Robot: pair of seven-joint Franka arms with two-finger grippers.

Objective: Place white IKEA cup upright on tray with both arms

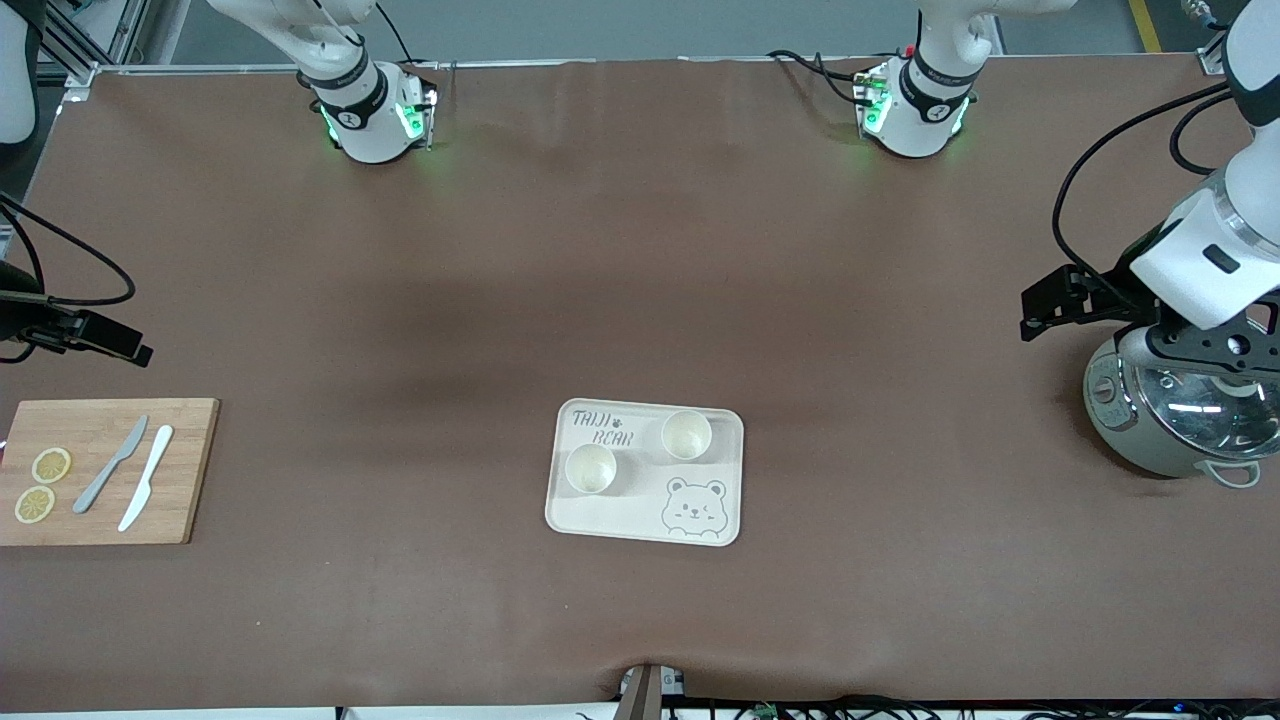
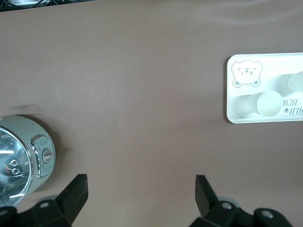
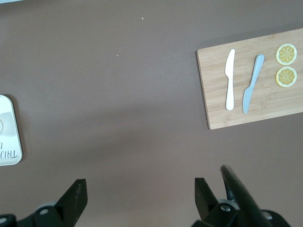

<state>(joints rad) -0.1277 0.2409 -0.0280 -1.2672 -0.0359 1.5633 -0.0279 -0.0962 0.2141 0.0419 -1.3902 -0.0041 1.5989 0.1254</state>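
**Two cups upright on the bear tray, both arms drawn back to the table ends**

Nearest the front camera lies the cream tray (image 1: 645,472), low in the middle of the frame on the brown table (image 1: 640,250); two white cups stand upright on it, open mouths up, one cup (image 1: 590,469) nearer the camera and the second cup (image 1: 686,434) farther off, beside the "TAIJI BEAR" lettering, with the grey bear face in the tray's lower corner; at the lower left edge of the frame a wooden cutting board (image 1: 180,470) carries a grey knife (image 1: 111,465), a white knife (image 1: 146,478) and two lemon slices (image 1: 43,484); at the right edge a grey rice cooker (image 1: 1170,415) with a glass lid sits on the table, and the left gripper (image 1: 1045,310) hangs over the table just beside it; the right gripper (image 1: 110,342) shows at the left edge, above the board in the frame, holding nothing.

Left wrist view: the left gripper's fingers (image 2: 75,194) stand wide apart along the bottom edge with only bare table between them; the cooker fills the lower left corner; the tray with its cups lies at the right edge, well apart from the fingers.

Right wrist view: the right gripper's fingers (image 3: 75,196) are likewise spread wide and empty over bare table; the board with knives and slices sits at the upper right; a corner of the tray shows at the left edge.
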